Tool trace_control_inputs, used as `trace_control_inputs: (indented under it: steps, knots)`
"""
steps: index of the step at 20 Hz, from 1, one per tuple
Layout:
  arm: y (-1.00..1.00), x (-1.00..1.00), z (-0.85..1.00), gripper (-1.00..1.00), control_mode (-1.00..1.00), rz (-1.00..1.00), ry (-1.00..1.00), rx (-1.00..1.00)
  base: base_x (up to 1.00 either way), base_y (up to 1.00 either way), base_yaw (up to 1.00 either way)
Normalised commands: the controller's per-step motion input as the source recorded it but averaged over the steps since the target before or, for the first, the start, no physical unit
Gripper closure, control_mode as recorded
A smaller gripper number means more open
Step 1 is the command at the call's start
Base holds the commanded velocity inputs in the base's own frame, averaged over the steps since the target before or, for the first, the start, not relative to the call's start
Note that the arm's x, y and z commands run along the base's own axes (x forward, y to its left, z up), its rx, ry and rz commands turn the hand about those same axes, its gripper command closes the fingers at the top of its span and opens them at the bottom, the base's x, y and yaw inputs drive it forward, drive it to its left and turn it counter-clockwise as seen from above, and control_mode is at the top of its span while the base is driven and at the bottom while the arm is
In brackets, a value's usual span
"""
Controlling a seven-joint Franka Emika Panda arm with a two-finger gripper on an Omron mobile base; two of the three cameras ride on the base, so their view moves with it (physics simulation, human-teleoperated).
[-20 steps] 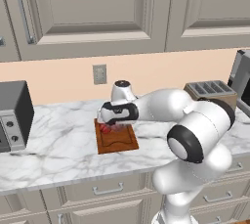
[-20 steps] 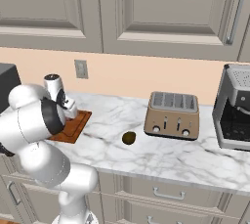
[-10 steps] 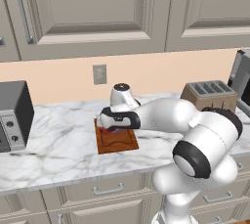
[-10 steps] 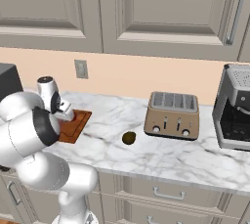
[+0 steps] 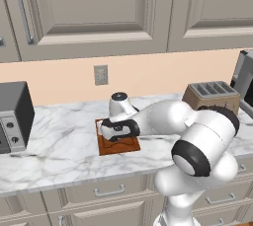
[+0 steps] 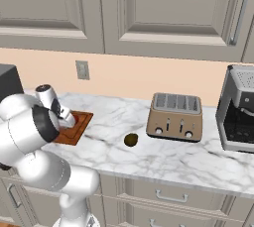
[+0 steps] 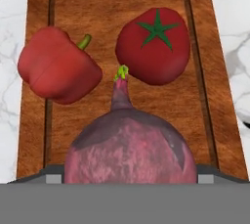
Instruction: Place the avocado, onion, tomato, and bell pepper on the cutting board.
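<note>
The reddish-brown cutting board (image 7: 151, 105) lies under my hand, with the red bell pepper (image 7: 56, 66) on its left half and the tomato (image 7: 154, 46) on its right half in the hand view. The pink-purple onion (image 7: 131, 149) sits right in front of the camera, between my fingers, and hides their tips. From the left base, my gripper (image 5: 106, 132) hangs low over the board's (image 5: 121, 146) back half, shut on the onion. The dark avocado (image 6: 131, 140) lies alone on the counter, between the board (image 6: 80, 121) and the toaster.
A four-slot toaster (image 6: 174, 117) stands right of the avocado, and a coffee machine (image 6: 240, 109) beyond it. A grey toaster oven (image 5: 12, 116) is at the counter's left end. Wall cabinets hang overhead.
My hand has come down closer to the board, with the onion still in it. The avocado has stayed put.
</note>
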Motion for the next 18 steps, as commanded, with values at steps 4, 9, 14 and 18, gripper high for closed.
trace_control_inputs:
  steps: [4, 9, 14, 18]
  knots:
    - [0.08, 0.04, -0.25, -1.0, -1.0, 0.0, -0.01, -0.06, 0.0, 0.0, 0.0]
    - [-0.01, 0.08, -0.03, -1.0, -1.0, 0.0, -0.02, 0.02, 0.0, 0.0, 0.0]
    - [-0.01, 0.11, 0.23, -1.0, -1.0, -0.03, -0.03, 0.06, 0.0, 0.0, 0.0]
    - [0.0, 0.01, 0.33, -1.0, -1.0, -0.05, 0.0, 0.0, 0.0, 0.0, 0.0]
